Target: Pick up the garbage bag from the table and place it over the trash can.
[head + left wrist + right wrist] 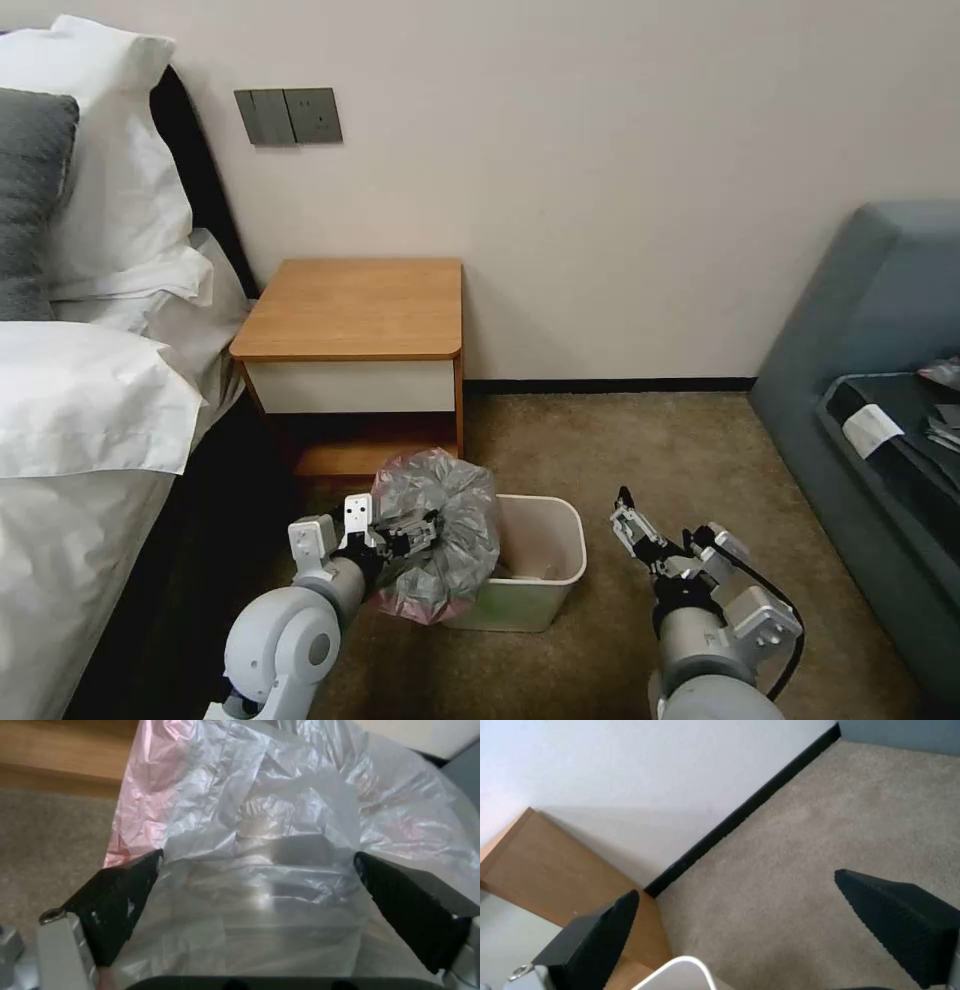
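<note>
Garbage bag [442, 535] bunched over trash can's [560, 570] left rim, left gripper [405, 535] jaws spread inside it, right gripper [630, 520] jaws wide above carpet [650, 450].

The garbage bag [440, 535] covers the near-left corner and left rim of the trash can [545, 560], so how the plastic sits on that edge cannot be told. The left gripper [415, 532] is part buried in the crinkled folds, but its fingertips are in view. In the left wrist view the plastic [280, 832] drapes between the two black fingers [120, 896], veiling what lies beyond. In the right wrist view only a rounded corner of the bin [680, 975] shows, cut off by the picture's edge.
</note>
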